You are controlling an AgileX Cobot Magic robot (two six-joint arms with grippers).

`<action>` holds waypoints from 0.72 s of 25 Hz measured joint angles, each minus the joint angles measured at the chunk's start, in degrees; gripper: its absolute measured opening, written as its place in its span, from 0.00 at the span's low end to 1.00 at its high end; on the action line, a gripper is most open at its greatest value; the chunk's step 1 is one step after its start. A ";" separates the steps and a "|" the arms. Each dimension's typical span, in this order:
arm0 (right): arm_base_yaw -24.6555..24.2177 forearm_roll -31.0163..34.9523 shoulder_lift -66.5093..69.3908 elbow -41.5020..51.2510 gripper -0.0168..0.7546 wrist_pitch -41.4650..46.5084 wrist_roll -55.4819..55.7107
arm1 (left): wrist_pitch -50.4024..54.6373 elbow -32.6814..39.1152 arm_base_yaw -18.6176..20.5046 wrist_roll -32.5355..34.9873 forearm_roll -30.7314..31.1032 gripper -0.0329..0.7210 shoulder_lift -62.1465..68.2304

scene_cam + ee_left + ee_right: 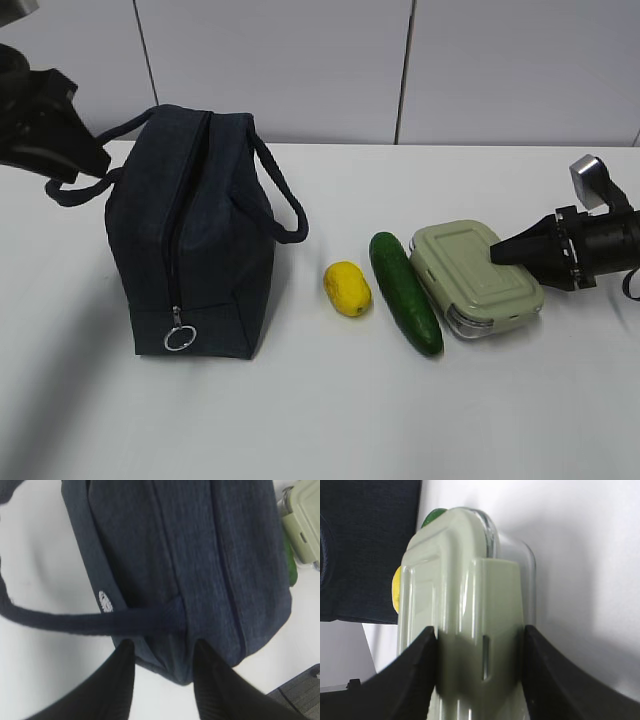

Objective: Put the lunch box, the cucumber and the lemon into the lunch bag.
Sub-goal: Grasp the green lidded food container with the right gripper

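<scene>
Cucumber (405, 292) & lemon (347, 288) sit btwn lunch box (475, 277) & unzipped lunch bag (195, 235).

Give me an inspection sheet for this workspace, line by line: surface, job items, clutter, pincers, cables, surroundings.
Surface: white table, bare where visible.
Job's things: lunch bag upright, zipper open, ring pull at its near end; lemon, cucumber and lunch box lie in a row to its right, all outside the bag.
Clutter: nothing seen.
Grippers: left pincer open at the bag's far end, by a handle; right pincer straddles the lunch box's clip end, fingers against its sides.
Cables: nothing seen.
Surroundings: pale panelled wall.
</scene>
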 joint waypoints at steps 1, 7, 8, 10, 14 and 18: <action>0.00 0.00 0.00 0.00 0.51 0.00 0.00 | -0.06 -0.97 0.00 0.46 -0.56 0.42 0.69; 0.00 0.14 0.00 0.00 0.51 0.00 0.00 | 0.46 -6.11 0.00 1.64 -2.23 0.49 4.49; 0.00 0.13 0.00 0.00 0.51 0.00 0.00 | 0.63 -6.55 0.00 1.90 -2.23 0.49 4.98; 0.00 0.27 0.00 0.00 0.51 -0.10 0.00 | 1.26 -6.94 0.00 2.23 -2.23 0.50 6.02; 0.00 0.40 0.00 0.00 0.51 -0.10 0.00 | 2.52 -7.16 -1.36 2.98 -0.28 0.50 7.73; 0.00 0.40 0.00 0.00 0.51 -0.10 0.00 | 2.51 -7.16 -3.37 3.20 0.93 0.50 8.54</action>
